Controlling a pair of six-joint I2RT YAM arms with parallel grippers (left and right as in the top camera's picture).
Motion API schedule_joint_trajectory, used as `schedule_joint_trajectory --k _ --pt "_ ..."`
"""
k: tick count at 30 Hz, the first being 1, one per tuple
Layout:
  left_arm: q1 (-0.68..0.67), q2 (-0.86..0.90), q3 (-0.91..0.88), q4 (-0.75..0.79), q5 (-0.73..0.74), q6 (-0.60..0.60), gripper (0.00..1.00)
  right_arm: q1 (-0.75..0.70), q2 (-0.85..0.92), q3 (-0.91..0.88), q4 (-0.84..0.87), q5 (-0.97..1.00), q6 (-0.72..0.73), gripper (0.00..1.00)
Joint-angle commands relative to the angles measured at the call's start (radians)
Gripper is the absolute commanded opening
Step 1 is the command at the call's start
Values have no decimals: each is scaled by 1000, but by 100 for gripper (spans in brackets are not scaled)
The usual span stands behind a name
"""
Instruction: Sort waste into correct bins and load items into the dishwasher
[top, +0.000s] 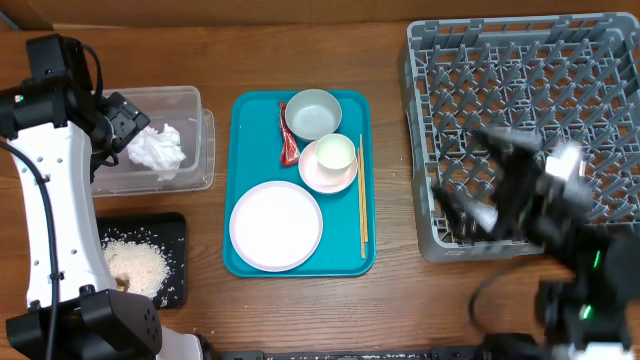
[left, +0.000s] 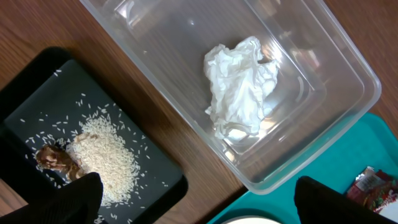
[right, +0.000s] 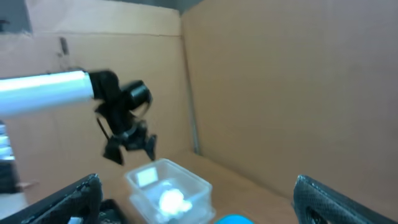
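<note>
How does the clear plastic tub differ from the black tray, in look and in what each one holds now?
The clear tub is see-through with tall walls; the black tray is opaque and shallow. The clear tub holds one crumpled white tissue; the black tray holds a heap of white rice with a brown scrap beside it. Both are rectangular and stand on the wooden table, left of the teal tray.

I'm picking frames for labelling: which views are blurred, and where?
Overhead: sharp, except the right gripper, smeared over the rack. Left wrist: crisp, tissue and rice clear. Right wrist: soft all over, tub hazy.
</note>
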Motion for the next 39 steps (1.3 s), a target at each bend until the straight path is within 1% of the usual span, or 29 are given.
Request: schedule_joint_trajectory --k 1,2,4,7,8,10,12,16,18,21,23,25,28,29,31,34,36,39 --pt "0 3 6 1 -10 -13 100 4 211 243 -123 -175 -6 100" --pt "0 3 6 1 -9 -13 100 4 272 313 -163 -227 -6 100" --pt "0 3 6 1 -9 -13 100 4 356 406 -184 -354 -7 100" --pt "0 3 6 1 -9 -13 100 4 472 499 -132 -640 -5 100" --pt "0 3 6 1 -9 -13 100 5 496 510 -118 -676 22 100" --pt "0 3 6 1 -10 -13 100 6 525 512 -127 -676 160 100" --pt "0 3 6 1 -10 -13 100 13 546 512 -139 -669 242 100" --pt "0 3 6 1 -9 -13 100 45 564 512 -133 -623 333 100" --pt "0 3 6 1 -9 -13 100 58 563 512 -132 -538 416 100" --pt "0 3 6 1 -9 -13 100 58 563 512 -147 -430 474 100" --pt "0 3 6 1 -9 -13 100 68 562 512 -191 -352 475 99" --pt "0 3 6 1 -9 -13 100 98 558 512 -290 -232 439 99" --pt "0 3 6 1 -9 -13 100 204 545 513 -535 94 316 99" --pt "0 3 6 1 -10 -13 100 261 542 514 -621 246 278 99" --pt "0 3 6 1 -9 -13 100 362 542 515 -724 487 249 99" --pt "0 3 6 1 -9 -13 100 518 546 515 -806 775 228 99" --pt "0 3 6 1 -9 -13 100 618 553 516 -834 924 228 99" --pt "0 3 6 1 -9 -13 100 645 573 539 -871 947 227 99"
